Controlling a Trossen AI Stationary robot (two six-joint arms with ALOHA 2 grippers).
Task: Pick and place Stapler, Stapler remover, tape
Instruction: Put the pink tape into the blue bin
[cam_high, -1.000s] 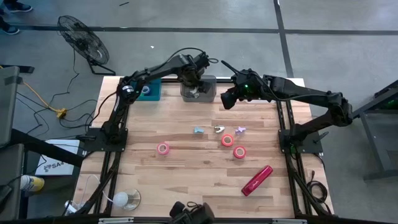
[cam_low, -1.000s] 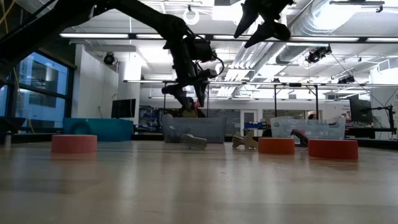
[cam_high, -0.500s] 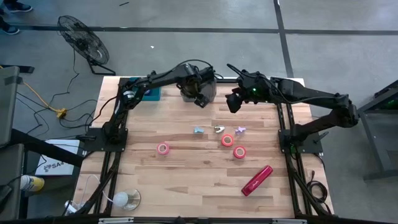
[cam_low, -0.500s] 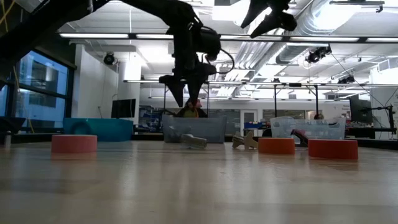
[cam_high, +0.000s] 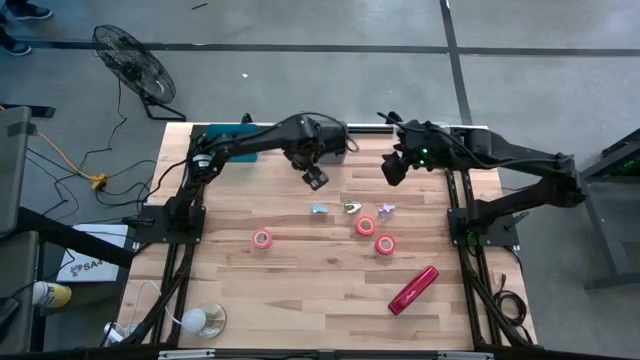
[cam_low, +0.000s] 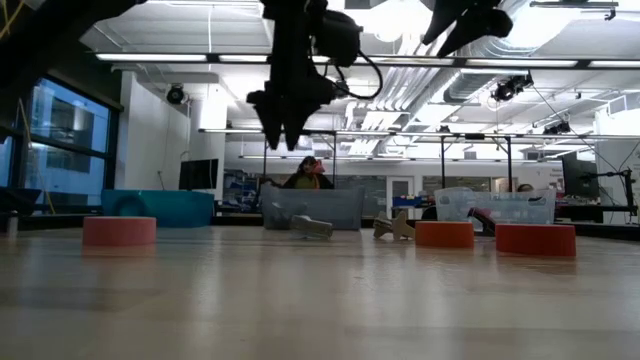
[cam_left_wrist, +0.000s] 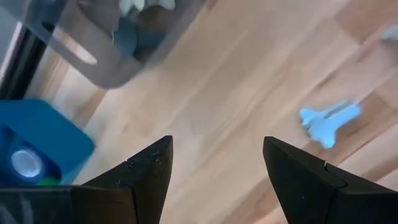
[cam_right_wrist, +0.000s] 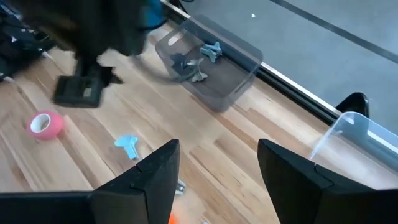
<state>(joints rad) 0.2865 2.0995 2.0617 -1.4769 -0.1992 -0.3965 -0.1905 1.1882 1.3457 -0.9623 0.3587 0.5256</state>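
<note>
Stapler (cam_high: 413, 290) lies flat near right on tabletop (cam_high: 300, 270), long axis diagonal; grey bin (cam_right_wrist: 208, 65) holds staple removers; left tool (cam_high: 314, 177), right tool (cam_high: 393, 170) released, empty

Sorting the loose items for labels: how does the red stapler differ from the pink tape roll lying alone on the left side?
Shape: the stapler is long and slim; the lone tape roll is a small ring with a hole.
Size: the stapler is much longer than the tape roll.
Colour: the stapler is bright red, the tape roll paler pink.
Place: the stapler lies diagonally nearer the table's near right corner; the tape roll sits left of centre.
Both rest untouched on the wooden table.
</note>
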